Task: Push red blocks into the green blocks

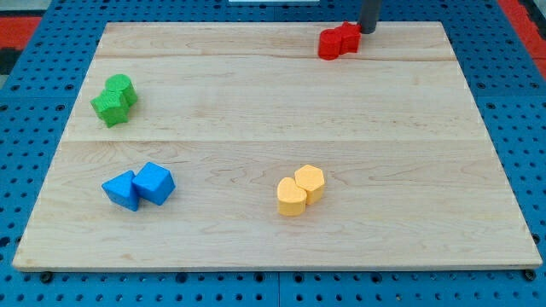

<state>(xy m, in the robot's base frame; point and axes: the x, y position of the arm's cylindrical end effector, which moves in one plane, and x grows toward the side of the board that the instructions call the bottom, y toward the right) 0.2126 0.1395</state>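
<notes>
Two red blocks [339, 41] sit pressed together near the view's top, right of centre; their exact shapes are hard to make out. My tip [368, 31] stands just to the right of them, touching or almost touching the right red block. Two green blocks [115, 98] lie pressed together at the view's left, far from the red ones.
Two blue blocks [139, 186] lie together at the lower left. Two yellow blocks [300, 189] lie together below the centre. The wooden board [273, 247] rests on a blue perforated table; the red blocks sit close to its top edge.
</notes>
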